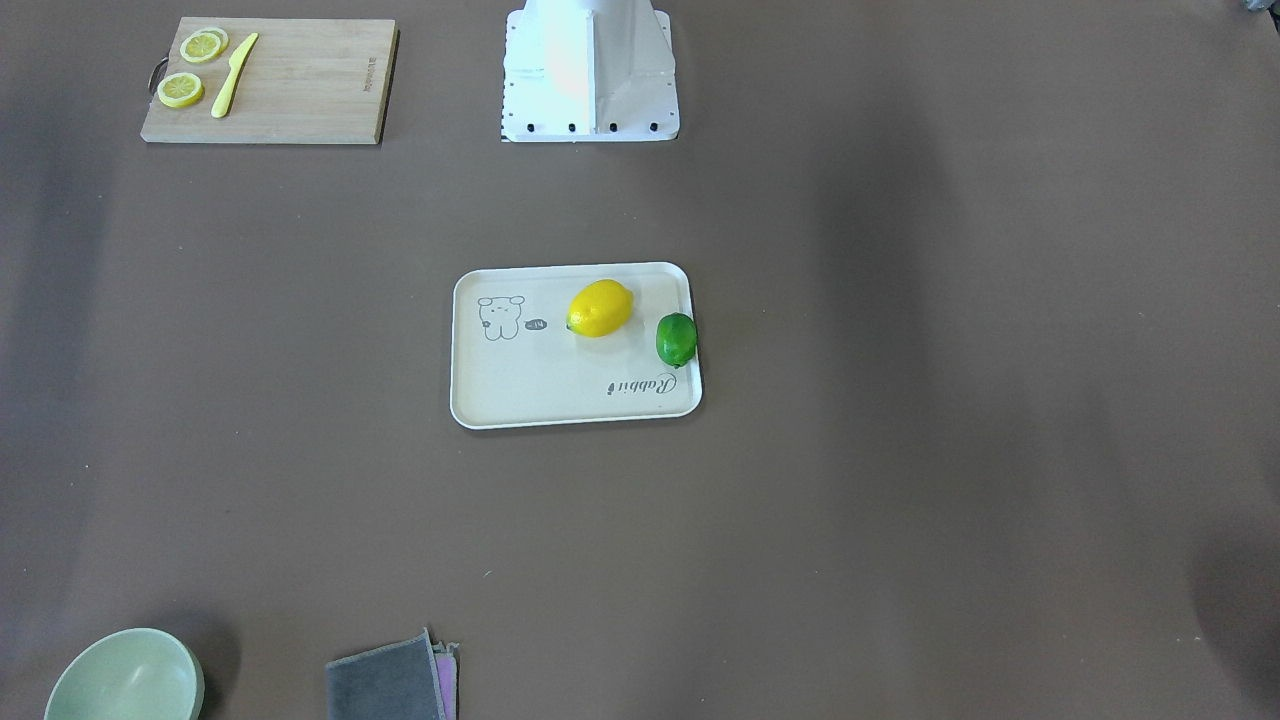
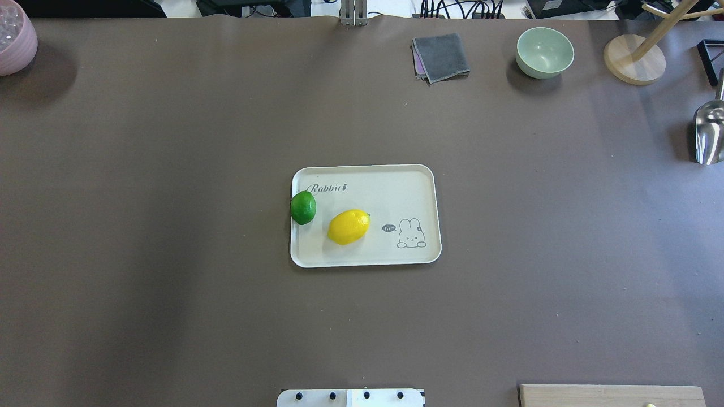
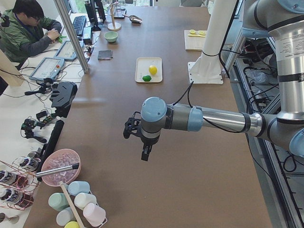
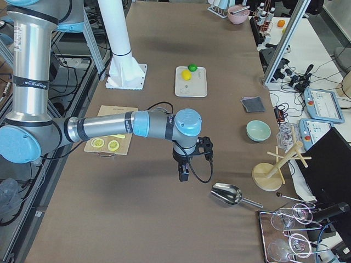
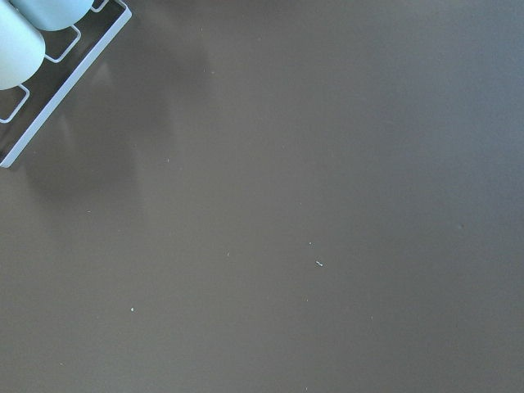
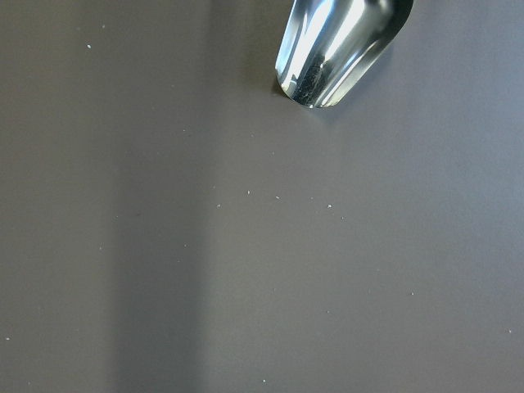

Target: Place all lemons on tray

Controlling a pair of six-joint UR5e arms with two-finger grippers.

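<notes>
The cream-white tray [image 1: 540, 385] lies at the table's middle, also in the overhead view [image 2: 390, 195]. The yellow lemon [image 1: 600, 308] [image 2: 348, 226] lies inside it. The green lemon [image 1: 676, 340] [image 2: 303, 207] rests at the tray's short edge, against or on the rim. Both arms are far from the tray. The left gripper [image 3: 144, 154] hangs over bare table near the robot's left end. The right gripper [image 4: 184, 176] hangs near the right end, beside a metal scoop [image 4: 226, 193]. They show only in the side views, so I cannot tell whether they are open or shut.
A wooden cutting board [image 1: 300, 80] with lemon slices and a yellow knife lies near the robot base. A green bowl [image 2: 544, 52], grey cloth [image 2: 441, 56], wooden stand [image 2: 633, 59] and pink bowl [image 2: 14, 37] line the far edge. A cup rack [image 5: 61, 78] is near the left wrist.
</notes>
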